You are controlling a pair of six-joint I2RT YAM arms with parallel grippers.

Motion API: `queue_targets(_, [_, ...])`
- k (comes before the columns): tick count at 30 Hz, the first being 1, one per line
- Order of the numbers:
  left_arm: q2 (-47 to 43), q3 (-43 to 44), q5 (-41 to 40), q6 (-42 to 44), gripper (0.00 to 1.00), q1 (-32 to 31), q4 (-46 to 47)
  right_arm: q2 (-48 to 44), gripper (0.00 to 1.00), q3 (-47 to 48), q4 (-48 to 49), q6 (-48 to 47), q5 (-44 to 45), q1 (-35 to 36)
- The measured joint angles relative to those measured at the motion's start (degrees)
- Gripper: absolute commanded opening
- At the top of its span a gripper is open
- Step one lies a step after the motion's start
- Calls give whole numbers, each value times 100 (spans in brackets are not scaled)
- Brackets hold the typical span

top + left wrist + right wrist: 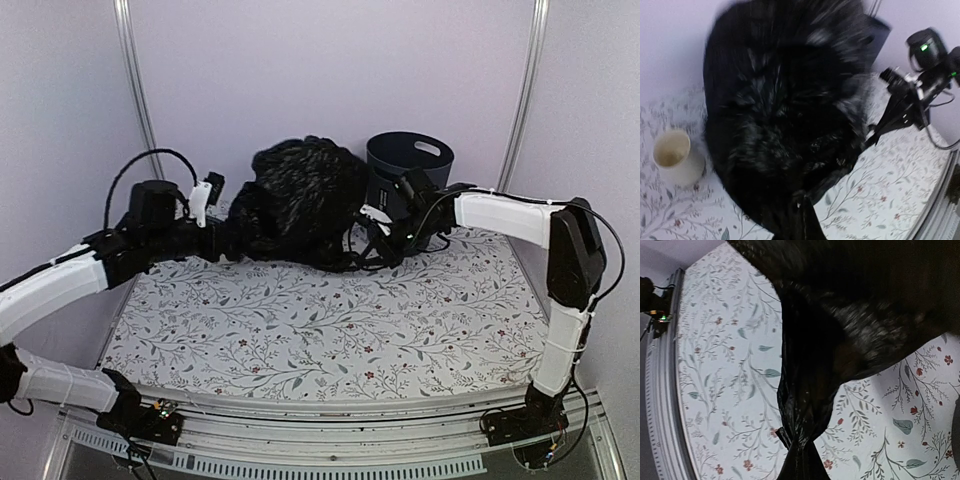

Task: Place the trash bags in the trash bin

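Observation:
The black trash bag [300,200] hangs bunched and puffed up over the back of the table, stretched between both arms. My left gripper [228,238] is shut on its left end, and in the left wrist view the plastic [785,125] fills the upper middle and narrows into my jaws at the bottom edge. My right gripper [372,232] is shut on the right end, where a twisted neck of bag [802,440] runs into the jaws. The dark grey trash bin [410,162] stands upright at the back right, just behind the right gripper, with its mouth open.
A small cream cup [672,157] stands on the floral tablecloth [320,320] beside the bag's left side. The right arm [912,95] sits close to the bag. The table's metal rail [662,390] borders the cloth, and walls close in behind and beside it.

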Motion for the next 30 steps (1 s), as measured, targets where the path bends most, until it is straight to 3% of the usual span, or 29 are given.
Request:
queue_targets(5, [-1615,610,-68,48,0,-144,511,-1532,1,605,-63,-22,-929,11])
queue_targets(10, [-1471,1025,-140,-61,0,-76,579,-2111,1,1593,391,295,-1521,-83])
queue_targets(16, [-380,1303,0,-374,0,286,15,-1217,1,2129,608,938,-1311,-407])
queue_targets(23, [592,1484,949,-997,0,1515,-33,151,1,2533,505,1373,-326,-490])
queue_targets(30, [1648,3624,1735,-970,0,1899,-321,660,1,3871,444,1266,39,-527])
